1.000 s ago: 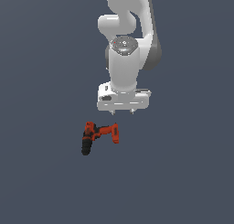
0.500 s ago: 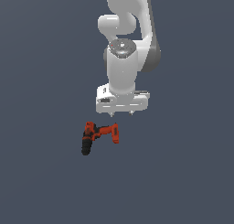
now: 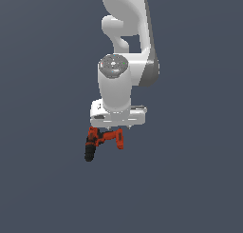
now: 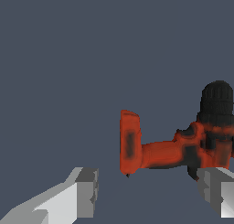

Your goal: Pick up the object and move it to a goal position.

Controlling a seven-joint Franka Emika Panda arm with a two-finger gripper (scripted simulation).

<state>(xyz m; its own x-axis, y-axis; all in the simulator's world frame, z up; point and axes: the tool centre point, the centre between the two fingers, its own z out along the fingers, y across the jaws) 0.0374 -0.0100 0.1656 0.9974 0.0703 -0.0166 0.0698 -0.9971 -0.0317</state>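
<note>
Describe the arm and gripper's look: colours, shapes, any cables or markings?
The arm is glossy white with rounded, tubular links, a grey band at one joint and a grey speckled round cap on top of the wrist. The gripper has a flat white boxy body; its fingers are blocky, white with grey pads. No cables or markings visible.

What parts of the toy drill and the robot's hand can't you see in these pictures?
- Exterior view: the white hand covers the top of the drill and hides the fingers.
- Wrist view: the picture's edge cuts off the drill's far side.
- Wrist view: both fingers are cut off low down.
- No view shows whether the fingers touch the drill.
</note>
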